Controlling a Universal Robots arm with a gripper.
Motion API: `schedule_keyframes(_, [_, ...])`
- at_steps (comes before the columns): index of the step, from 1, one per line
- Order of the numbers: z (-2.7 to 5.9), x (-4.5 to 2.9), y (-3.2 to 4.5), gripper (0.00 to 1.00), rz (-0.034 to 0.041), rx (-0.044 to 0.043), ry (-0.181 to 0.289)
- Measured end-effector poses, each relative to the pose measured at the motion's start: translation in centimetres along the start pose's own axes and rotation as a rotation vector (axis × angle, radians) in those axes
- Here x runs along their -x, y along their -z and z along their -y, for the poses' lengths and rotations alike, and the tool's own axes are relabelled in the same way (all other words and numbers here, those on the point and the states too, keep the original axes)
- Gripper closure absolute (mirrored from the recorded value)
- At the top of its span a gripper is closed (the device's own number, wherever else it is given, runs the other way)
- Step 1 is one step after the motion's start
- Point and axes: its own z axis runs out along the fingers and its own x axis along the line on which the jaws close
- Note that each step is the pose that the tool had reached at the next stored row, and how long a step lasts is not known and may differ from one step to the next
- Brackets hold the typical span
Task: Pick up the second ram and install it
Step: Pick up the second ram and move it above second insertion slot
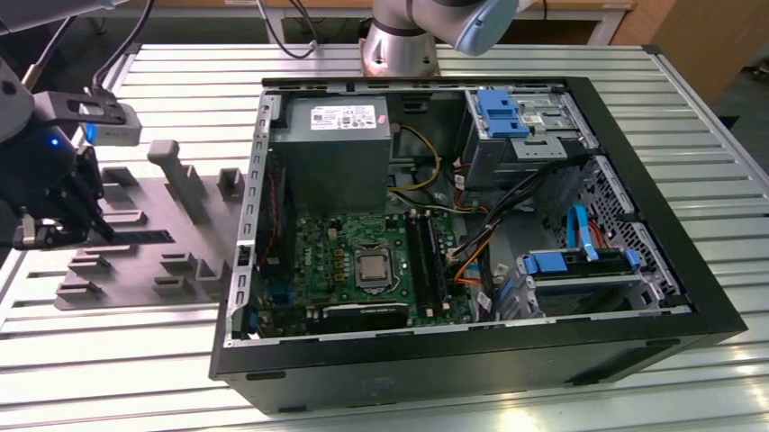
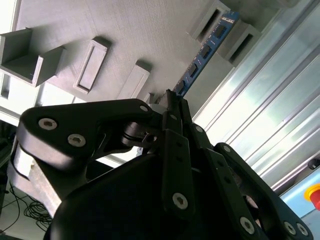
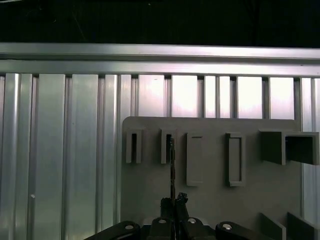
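**Position.** My gripper (image 2: pixel 172 97) is over the grey moulded tray (image 2: pixel 125 30), at the exterior view's left. It is well apart from the open computer case (image 1: pixel 481 364).

**Jaws.** They are drawn almost together, with the second ram (image 2: pixel 202 52) pinched between the fingertips at one end. In the first wrist view the stick (image 3: pixel 171 165) shows edge-on, as a thin dark line running straight out from my fingertips.

**Task item.** The second ram is at the tray. Its blue board and row of black chips reach away from me, and the far end hangs free above the raised blocks (image 2: pixel 240 35). It has cleared its seat.

**Destination.** The long black memory slots (image 1: pixel 423 256) sit on the motherboard (image 1: pixel 348 256) inside the case. Orange and yellow cables (image 1: pixel 474 252) lie just beside them.

**Risks, as I judge them.**
- My hold is on one end only, so most of the stick hangs out beyond my fingertips. It could pivot or droop in my grip under a jolt.
- The far end hangs above the blocks. A dip towards the tray could catch it there and twist the board or drag the tray.
- Any tilt picked up here would carry to the slot, and a skewed stick could jam or strain its contacts.
- The cables beside the slots could snag the overhanging end.
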Motion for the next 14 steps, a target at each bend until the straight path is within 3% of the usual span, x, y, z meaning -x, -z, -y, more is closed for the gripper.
schedule_keyframes(14, [-0.01, 0.01, 0.5, 0.86, -0.0001, 0.0001, 0.0])
